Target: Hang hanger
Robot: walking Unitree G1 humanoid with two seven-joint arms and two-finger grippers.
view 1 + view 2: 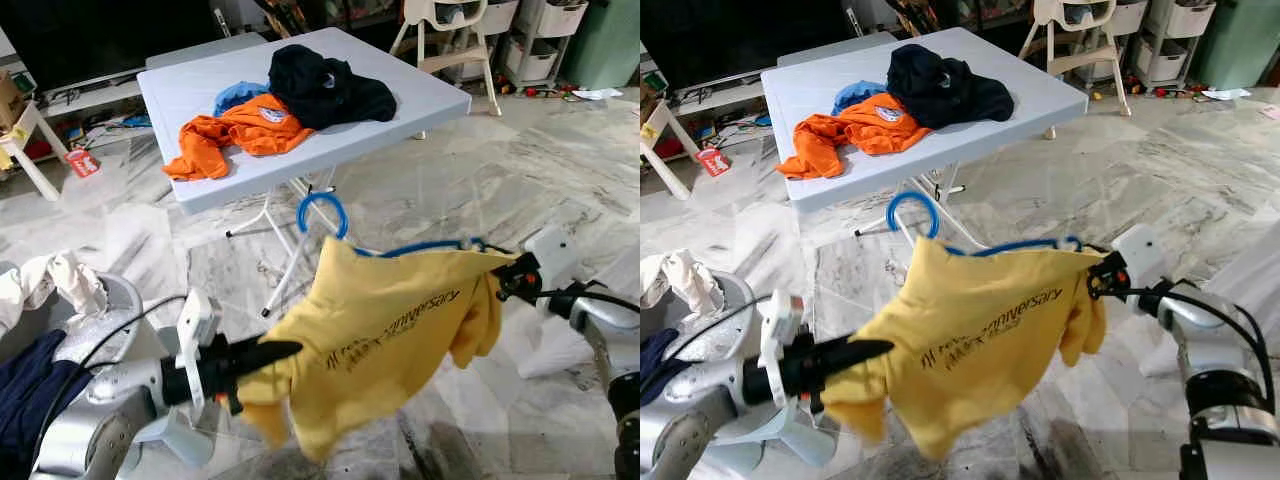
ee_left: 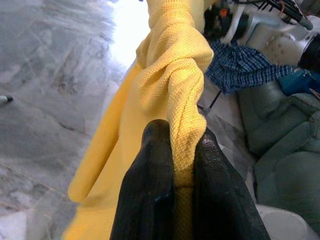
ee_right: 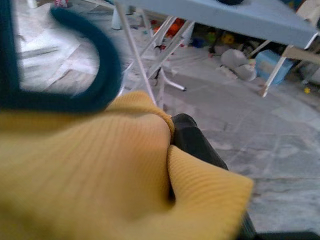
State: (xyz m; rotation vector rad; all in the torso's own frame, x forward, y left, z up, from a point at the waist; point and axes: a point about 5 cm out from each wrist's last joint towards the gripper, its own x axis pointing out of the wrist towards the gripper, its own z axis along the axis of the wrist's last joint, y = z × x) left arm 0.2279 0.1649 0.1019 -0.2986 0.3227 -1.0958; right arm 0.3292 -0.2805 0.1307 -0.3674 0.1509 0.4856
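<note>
Your blue hanger [image 1: 322, 212] is up in the air in front of you, hook standing up at the collar, its bar running right under the shoulder of the yellow shirt [image 1: 385, 335] that is draped over it. The pair hangs between your two arms, near you, with the white table [image 1: 420, 85] farther off behind it.

The shirt is soft knit and light; it will sag, swing and slide along the bar if you tilt it. The hanger looks like thin, stiff plastic, so carry the load by the frame, not the cloth, and keep the hook free and upright for whatever rail you find; I can't see one here.

Your left gripper [image 1: 285, 350] is low on the left, arm reaching forward and across, fingers [image 2: 150, 200] clamped together on a bunched fold of the shirt's lower left edge; the left wrist view shows the cloth pinched tight between them. Your right gripper [image 1: 505, 275] is higher on the right, forearm angled inward, at the shirt's right shoulder. The right wrist view shows one black finger tucked against the yellow cloth beside the hook, but I can't tell whether the fingers are closed on the hanger's end, the cloth, or both.

On the table lie an orange garment [image 1: 235, 130] and a dark garment [image 1: 325, 85], well apart from your load. Marble floor [image 1: 520, 180] all round.
</note>
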